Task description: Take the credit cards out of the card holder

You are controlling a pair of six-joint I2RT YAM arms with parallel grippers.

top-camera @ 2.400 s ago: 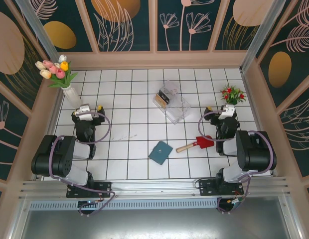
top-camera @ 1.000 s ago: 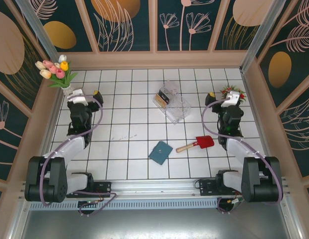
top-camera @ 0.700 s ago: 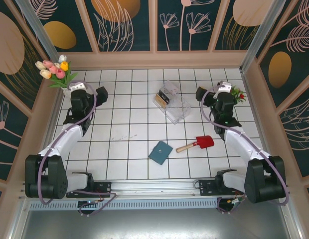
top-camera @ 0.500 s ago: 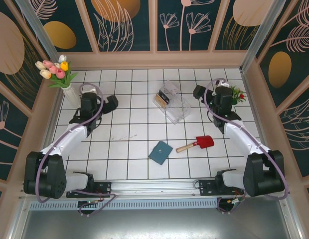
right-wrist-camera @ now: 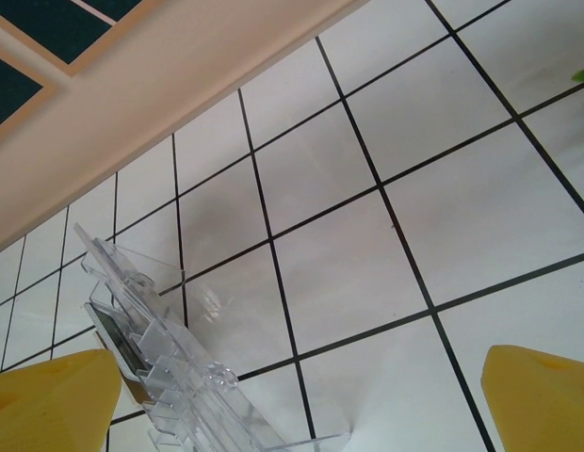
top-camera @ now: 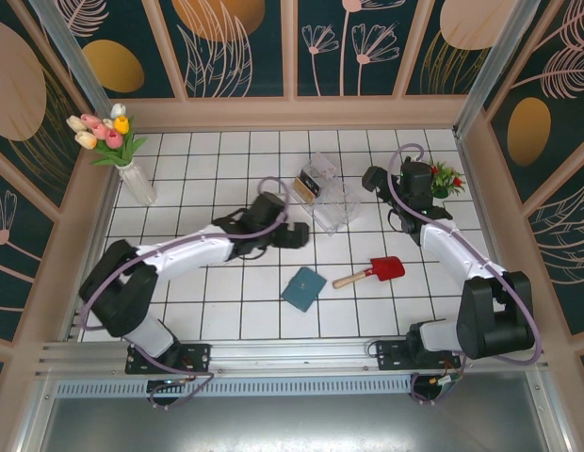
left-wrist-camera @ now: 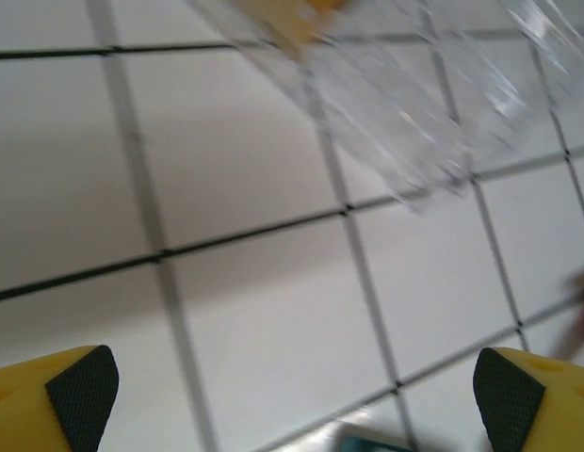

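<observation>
Fingers [left-wrist-camera: 80, 386] of my left gripper [top-camera: 294, 235] stand apart, empty, ready for the shut card holder [top-camera: 303, 288] near the table [top-camera: 226, 160] front edge; right gripper [top-camera: 372, 177] likewise.

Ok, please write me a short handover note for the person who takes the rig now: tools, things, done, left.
Left tool: open, empty, over the tiles just beyond the flat slate-blue bifold card holder.
Right tool: open, empty, by the clear plastic box.
Card holder: closed, flat on the white tiled table, untouched.
Done: nothing; no credit card is out.
Left: open the holder, pull the cards out.
</observation>
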